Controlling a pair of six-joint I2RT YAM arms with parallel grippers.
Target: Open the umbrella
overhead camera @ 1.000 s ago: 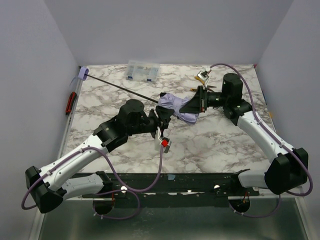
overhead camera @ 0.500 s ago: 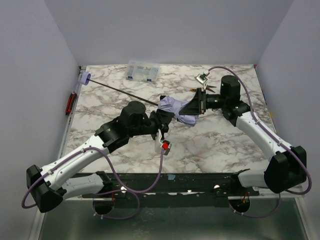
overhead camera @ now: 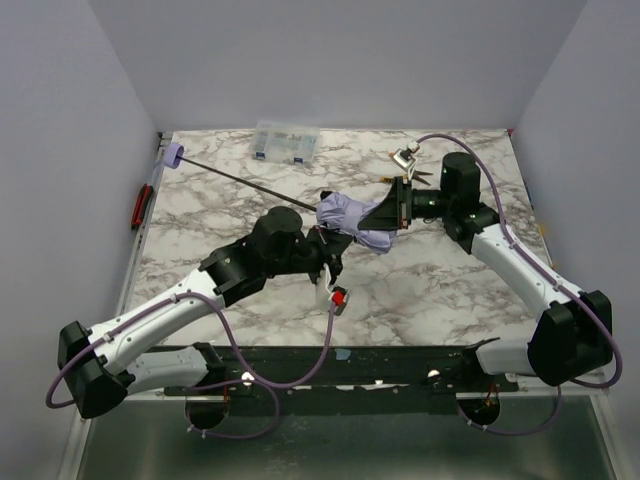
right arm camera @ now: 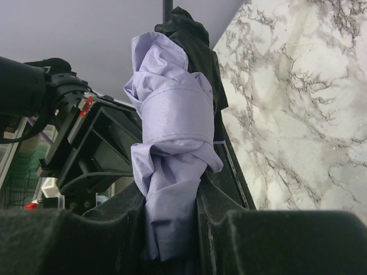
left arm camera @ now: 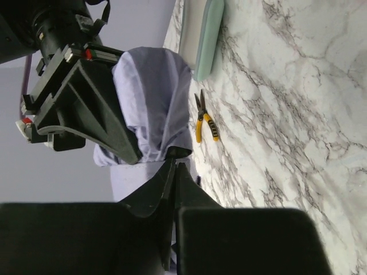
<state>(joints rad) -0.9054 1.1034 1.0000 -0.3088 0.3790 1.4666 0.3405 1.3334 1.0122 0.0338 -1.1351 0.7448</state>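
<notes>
While the right hand (right arm camera: 172, 197) grips the umbrella (right arm camera: 172, 114), the left hand (left arm camera: 174, 172) cannot be judged.

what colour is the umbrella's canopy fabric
The canopy is pale lavender, clearest in the right wrist view.

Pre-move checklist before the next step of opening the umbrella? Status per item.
1. Right hand clamped on umbrella: ok, it grips the folded canopy.
2. Closure strap released: not ok, it wraps the canopy.
3. Left hand gripping anything: cannot tell; jaws nearly together at the canopy's shaft end.
4. Shaft extended, handle toward the far-left corner: ok.
5. Pliers and clear box apart from the umbrella: ok.
</notes>
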